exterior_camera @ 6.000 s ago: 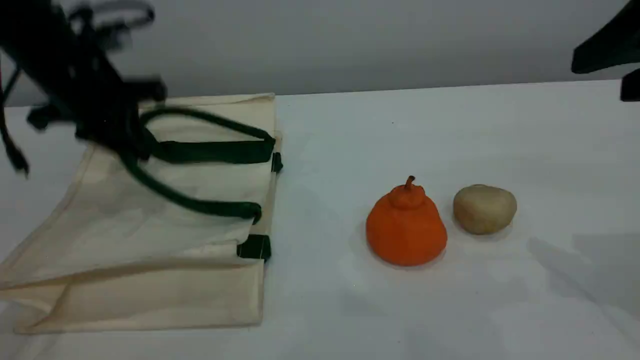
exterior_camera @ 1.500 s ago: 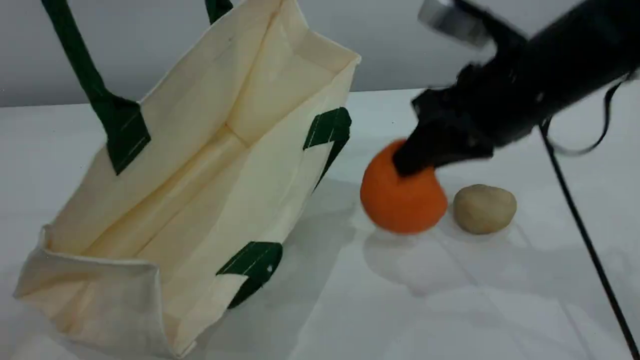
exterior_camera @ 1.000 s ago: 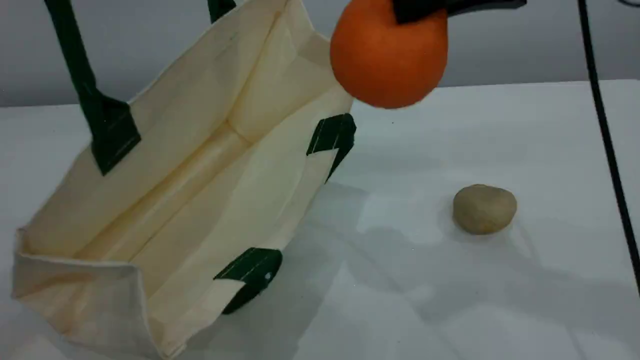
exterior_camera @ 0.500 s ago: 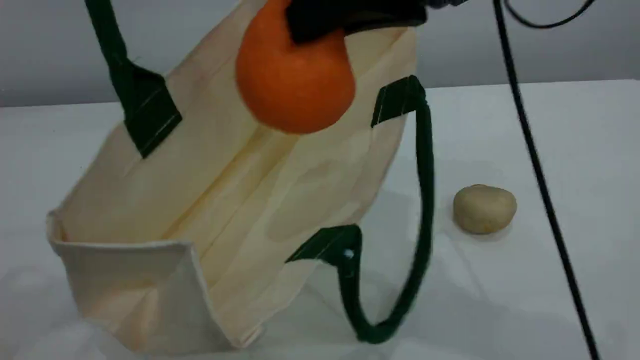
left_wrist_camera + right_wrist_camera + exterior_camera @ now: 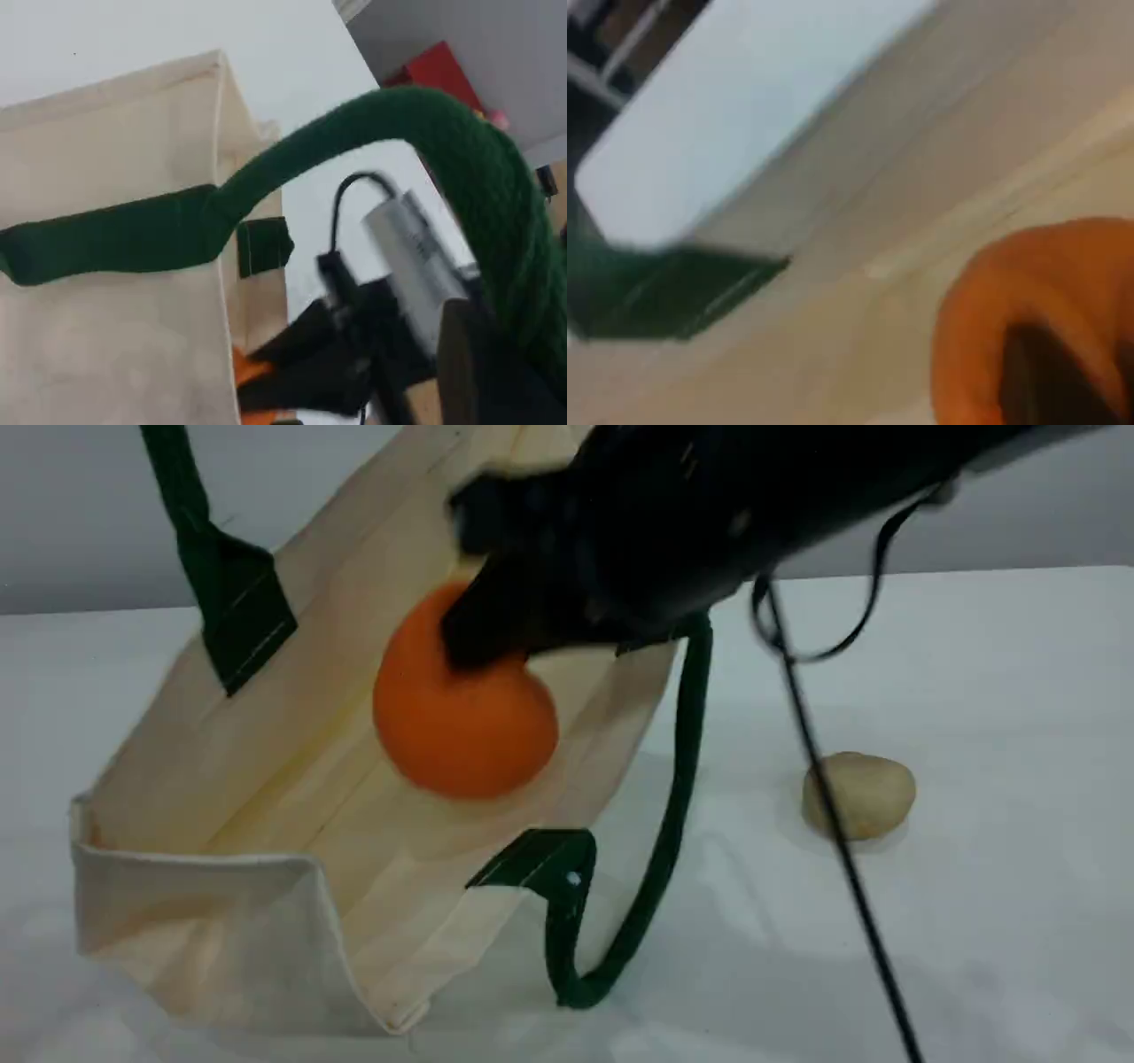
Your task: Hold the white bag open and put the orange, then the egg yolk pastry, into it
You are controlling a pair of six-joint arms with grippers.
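Presently the right claw is clamped on the orange, which hangs inside the mouth of the white bag, above its lower wall. The left claw, itself unseen, is closed on the bag's upper handle. The egg yolk pastry lies on the desk, well right of the bag.

Risks, as judged:
- A release from this height could roll the fruit out through the open mouth.
- A slipped handle would collapse the bag's opening.
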